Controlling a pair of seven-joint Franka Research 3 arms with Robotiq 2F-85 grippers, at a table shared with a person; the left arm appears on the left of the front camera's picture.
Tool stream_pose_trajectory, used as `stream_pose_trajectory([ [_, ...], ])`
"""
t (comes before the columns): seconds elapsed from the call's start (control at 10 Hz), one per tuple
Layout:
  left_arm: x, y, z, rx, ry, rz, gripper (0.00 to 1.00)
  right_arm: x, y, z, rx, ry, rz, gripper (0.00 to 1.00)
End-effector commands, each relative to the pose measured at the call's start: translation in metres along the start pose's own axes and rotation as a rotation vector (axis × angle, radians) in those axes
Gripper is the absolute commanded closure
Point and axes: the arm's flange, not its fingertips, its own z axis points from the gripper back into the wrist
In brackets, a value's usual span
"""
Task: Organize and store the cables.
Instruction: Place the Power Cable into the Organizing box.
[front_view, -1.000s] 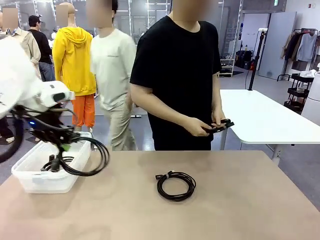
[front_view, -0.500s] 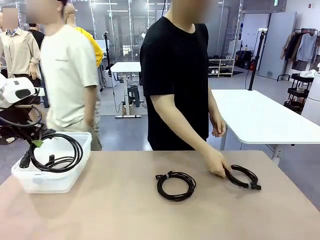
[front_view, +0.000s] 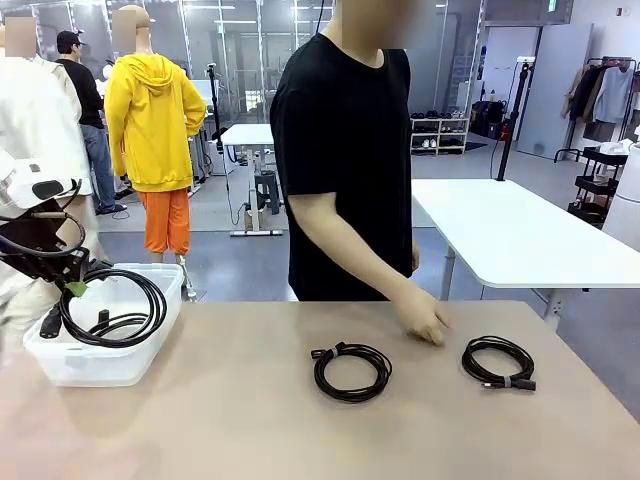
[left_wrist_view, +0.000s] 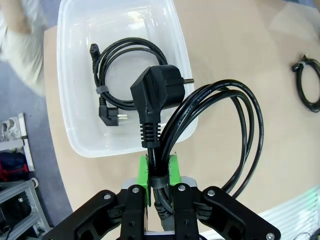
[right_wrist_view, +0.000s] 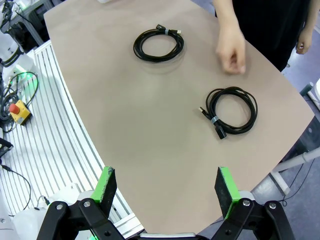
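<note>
Clamping the thick cable (left_wrist_view: 156, 100) shut-jawed partly above the bin (left_wrist_view: 120, 25), the left gripper (left_wrist_view: 159, 172) should centre the dangling loops over the bin before releasing, while the right gripper (right_wrist_view: 165, 180) stands wide open, empty.

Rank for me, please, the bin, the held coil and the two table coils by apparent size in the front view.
1. bin
2. held coil
3. middle coil and right coil: too alike to rank.

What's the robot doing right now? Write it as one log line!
left gripper: shut on thick cable at bin | right gripper: open | table: middle coil, right coil | bin: another coil
</note>
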Motion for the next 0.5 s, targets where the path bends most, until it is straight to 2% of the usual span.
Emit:
stream_pose_trajectory([
  [0.0, 0.013, 0.012, 0.004, -0.003, 0.006, 0.015, 0.82, 0.0, -0.001, 0.002, 0.006, -0.009, 0.017, 0.0],
  [0.1, 0.025, 0.025, 0.004, -0.019, 0.038, -0.001, 0.82, 0.0, -0.001, 0.002, 0.006, -0.009, 0.017, 0.0],
  [0.4, 0.068, 0.071, -0.02, -0.039, 0.05, 0.022, 0.82, 0.0, -0.001, 0.002, 0.006, -0.009, 0.017, 0.0],
])
